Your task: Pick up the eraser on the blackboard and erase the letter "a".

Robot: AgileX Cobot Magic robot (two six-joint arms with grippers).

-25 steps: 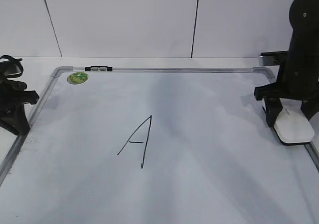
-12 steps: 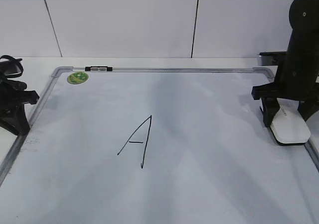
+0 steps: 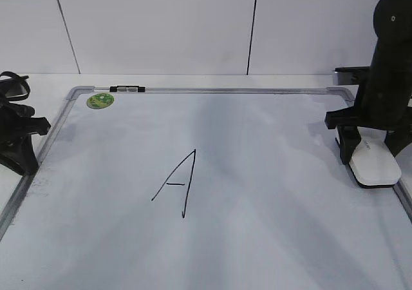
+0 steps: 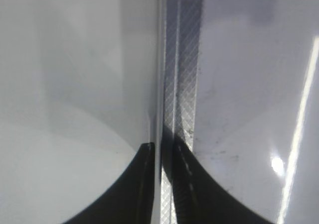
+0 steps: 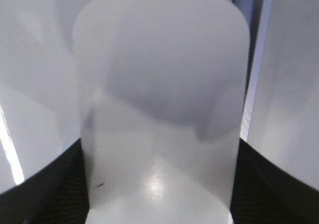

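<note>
The white eraser lies flat on the blackboard near its right edge. My right gripper stands over it, a black finger pressed against each long side. In the right wrist view the eraser fills the space between the fingers of the gripper. The only mark on the board is a tall capital A, the letter "a" to be erased. My left gripper rests at the board's left edge. Its fingers are nearly together over the metal frame, with nothing between them.
A round green sticker and a small black clip sit at the board's far left corner. The grey frame runs round the board. A white panelled wall stands behind the table.
The eraser has shifted slightly to the left, still in the right gripper. The left arm has not moved.
</note>
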